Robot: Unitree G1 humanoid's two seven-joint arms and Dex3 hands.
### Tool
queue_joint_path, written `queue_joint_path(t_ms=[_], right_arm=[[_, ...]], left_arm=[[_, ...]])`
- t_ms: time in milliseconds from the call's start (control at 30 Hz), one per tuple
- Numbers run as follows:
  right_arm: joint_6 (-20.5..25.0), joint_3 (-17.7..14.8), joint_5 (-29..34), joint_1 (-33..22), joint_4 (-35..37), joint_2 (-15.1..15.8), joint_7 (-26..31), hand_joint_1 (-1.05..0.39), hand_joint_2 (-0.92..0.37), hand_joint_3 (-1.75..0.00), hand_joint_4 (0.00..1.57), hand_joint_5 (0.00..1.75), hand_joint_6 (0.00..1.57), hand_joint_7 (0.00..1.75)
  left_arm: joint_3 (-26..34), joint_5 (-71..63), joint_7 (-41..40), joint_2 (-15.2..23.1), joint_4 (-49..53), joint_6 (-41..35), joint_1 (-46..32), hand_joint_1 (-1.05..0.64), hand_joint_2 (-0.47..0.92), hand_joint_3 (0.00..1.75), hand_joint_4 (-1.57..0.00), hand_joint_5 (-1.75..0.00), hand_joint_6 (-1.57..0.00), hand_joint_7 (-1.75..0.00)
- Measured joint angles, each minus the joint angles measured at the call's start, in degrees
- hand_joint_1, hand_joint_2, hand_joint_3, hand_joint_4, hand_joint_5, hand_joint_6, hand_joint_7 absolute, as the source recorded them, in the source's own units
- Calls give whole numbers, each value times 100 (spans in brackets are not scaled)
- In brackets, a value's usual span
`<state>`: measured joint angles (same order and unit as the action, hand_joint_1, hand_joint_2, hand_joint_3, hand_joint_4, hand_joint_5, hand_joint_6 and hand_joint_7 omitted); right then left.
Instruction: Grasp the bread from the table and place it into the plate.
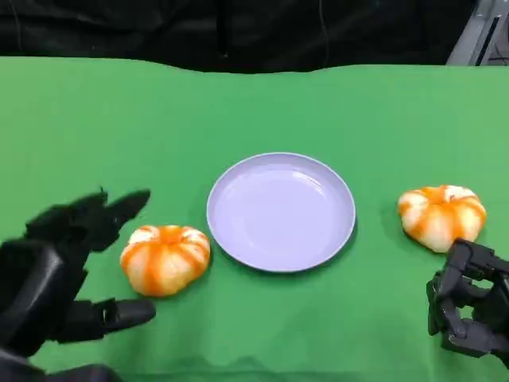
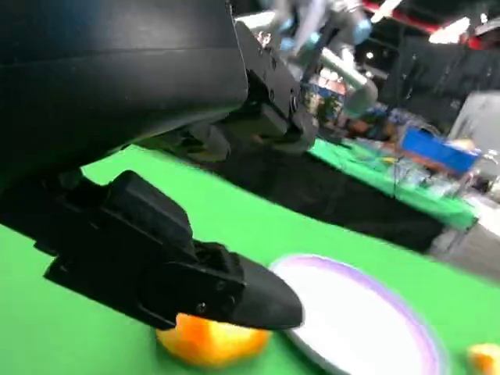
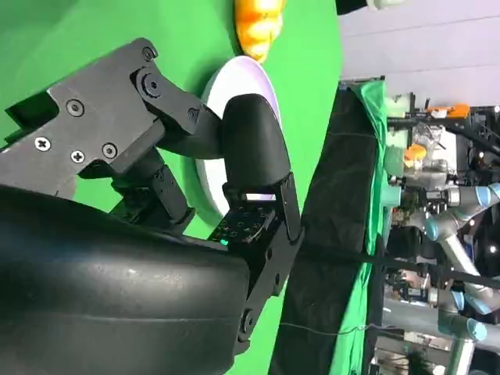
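Two orange-and-white pumpkin-shaped breads lie on the green table. One bread (image 1: 165,258) sits just left of the empty lavender plate (image 1: 281,210); the other bread (image 1: 441,216) lies to the plate's right. My left hand (image 1: 64,270) is spread wide beside the left bread, one finger above and one below it, apart from it. In the left wrist view a finger (image 2: 195,277) hangs over that bread (image 2: 211,344) with the plate (image 2: 367,316) beyond. My right hand (image 1: 469,306) rests curled near the front edge, below the right bread, holding nothing. The right wrist view has the plate (image 3: 234,86) and the far bread (image 3: 256,25).
The green cloth (image 1: 262,103) covers the table up to a black backdrop at the far edge. Beyond the table, the wrist views show other benches and a robot arm (image 3: 449,223) in the room.
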<state>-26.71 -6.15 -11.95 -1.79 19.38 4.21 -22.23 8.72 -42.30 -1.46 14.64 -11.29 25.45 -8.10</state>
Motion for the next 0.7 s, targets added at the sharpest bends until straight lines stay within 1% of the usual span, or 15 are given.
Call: queue_joint_path(t_ms=[67,133,300,400,533,700], right_arm=[[0,-2,-1,16,17,7,-17,-33,-50,-121,99,175,89,162],[0,-2,-1,37,26,9,-25,-32,-50,-121,100,175,90,162],[6,-1,11,61,-4,10,12,-31,-50,-121,99,175,90,163],[5,-2,20,51,-20,9,54,-32,-52,-120,99,175,89,164],[21,15,25,35,-80,-3,82,-30,-52,-120,100,175,89,163],[42,39,26,11,-155,-6,82,-31,-51,-121,99,175,89,162]], left_arm=[[-127,-528,45,80,-330,-426,64,-105,92,21,-21,0,-27,-1],[-297,-867,105,123,-429,-783,178,-105,92,17,-22,-1,-28,-1],[-834,-1436,227,195,-49,-1547,814,-105,92,15,-27,-3,-32,-2],[-1105,-1439,351,259,204,-1796,1106,-105,92,18,-27,-2,-30,-1],[-1410,-1261,966,311,528,-2225,1432,-105,92,19,-29,-3,-32,-2],[-1643,-869,1259,382,870,-2402,1639,-105,92,22,-29,-2,-33,-1]])
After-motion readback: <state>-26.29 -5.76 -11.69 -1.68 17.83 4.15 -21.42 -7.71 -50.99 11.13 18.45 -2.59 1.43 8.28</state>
